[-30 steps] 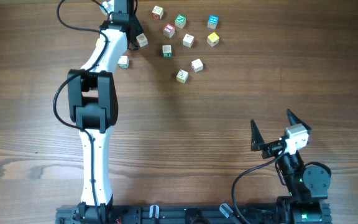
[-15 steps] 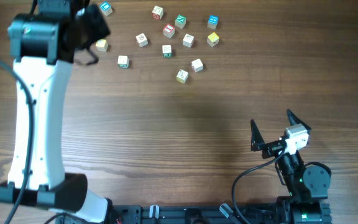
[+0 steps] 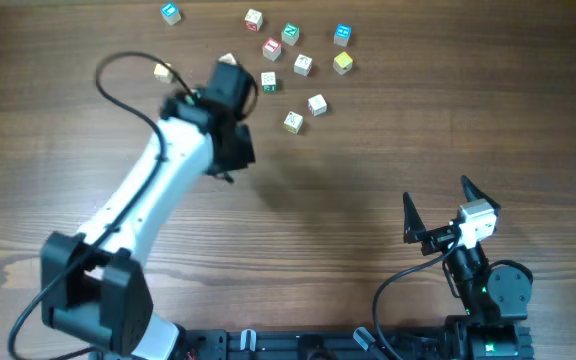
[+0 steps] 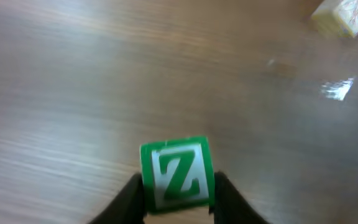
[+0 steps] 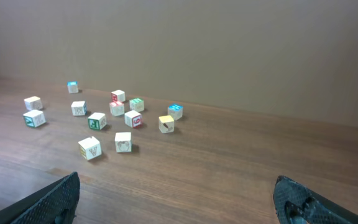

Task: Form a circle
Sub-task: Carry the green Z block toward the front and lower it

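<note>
My left gripper (image 4: 177,186) is shut on a small cube with a green letter Z on a white face (image 4: 177,174), held well above the wooden table. In the overhead view the left gripper (image 3: 236,158) hangs below the scattered letter cubes, and the held cube is hidden under it. Loose cubes lie apart at the back, among them a green one (image 3: 290,33), a red one (image 3: 272,47) and a pale one (image 3: 316,104). The circle is out of view. My right gripper (image 3: 442,205) (image 5: 176,199) stands open over bare table at the front right, holding nothing.
A blue cube (image 3: 171,13) and a yellowish cube (image 3: 162,71) lie apart at the back left. Another pale cube (image 4: 344,14) shows at the left wrist view's top right. The right wrist view has the cube cluster (image 5: 124,118) far ahead.
The left arm has swung from the back left of the table to a spot just below the cube cluster. The right arm has not moved.
</note>
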Controlling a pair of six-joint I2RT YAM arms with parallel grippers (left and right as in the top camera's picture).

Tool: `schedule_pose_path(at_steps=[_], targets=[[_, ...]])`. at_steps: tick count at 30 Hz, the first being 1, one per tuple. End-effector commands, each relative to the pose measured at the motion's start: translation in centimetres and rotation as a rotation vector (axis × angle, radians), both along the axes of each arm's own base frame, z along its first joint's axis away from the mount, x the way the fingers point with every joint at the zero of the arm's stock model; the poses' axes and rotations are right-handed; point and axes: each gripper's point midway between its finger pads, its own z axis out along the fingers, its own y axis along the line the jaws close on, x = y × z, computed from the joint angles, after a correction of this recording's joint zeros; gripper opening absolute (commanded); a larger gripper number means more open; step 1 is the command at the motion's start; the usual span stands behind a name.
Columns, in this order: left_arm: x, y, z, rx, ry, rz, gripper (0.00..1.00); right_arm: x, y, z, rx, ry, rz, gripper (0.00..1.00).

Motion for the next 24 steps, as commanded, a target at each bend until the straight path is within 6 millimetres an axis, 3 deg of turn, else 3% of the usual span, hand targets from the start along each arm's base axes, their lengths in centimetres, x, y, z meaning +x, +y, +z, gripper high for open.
schedule_pose_path(at_steps=[1, 4, 11, 15, 17, 18, 19, 22, 24], targets=[[-0.6, -0.3, -4.7, -0.016, -0.027, -0.002, 0.24, -0.1, 0.0, 0.3, 0.004, -0.011, 0.000, 1.00], [-0.2, -0.4, -6.9, -0.036, -0.088, -0.001, 0.24, -0.1, 0.0, 0.3, 0.004, -0.011, 0.000, 1.00], [2.4, -1.1, -6.9, -0.078, -0.199, 0.036, 0.24, -0.1, 0.0, 0.3, 0.004, -0.011, 0.000, 1.00], [3.1, -1.3, -8.9, -0.066, -0.192, 0.038, 0.24, -0.1, 0.0, 0.3, 0.003, -0.011, 0.000, 1.00], [3.2, -1.1, -9.0, -0.054, -0.198, 0.042, 0.34, -0.1, 0.0, 0.3, 0.004, -0.011, 0.000, 1.00], [3.4, -1.2, -9.0, -0.057, -0.204, 0.042, 0.52, -0.1, 0.0, 0.3, 0.004, -0.011, 0.000, 1.00], [3.5, -1.2, -8.9, -0.058, -0.208, 0.041, 0.63, -0.1, 0.0, 0.3, 0.004, -0.011, 0.000, 1.00], [4.0, -0.5, -8.7, -0.019, -0.239, 0.049, 0.65, -0.1, 0.0, 0.3, 0.004, -0.011, 0.000, 1.00], [4.2, -0.3, -8.6, -0.007, -0.248, 0.054, 0.58, -0.1, 0.0, 0.3, 0.003, -0.011, 0.000, 1.00]])
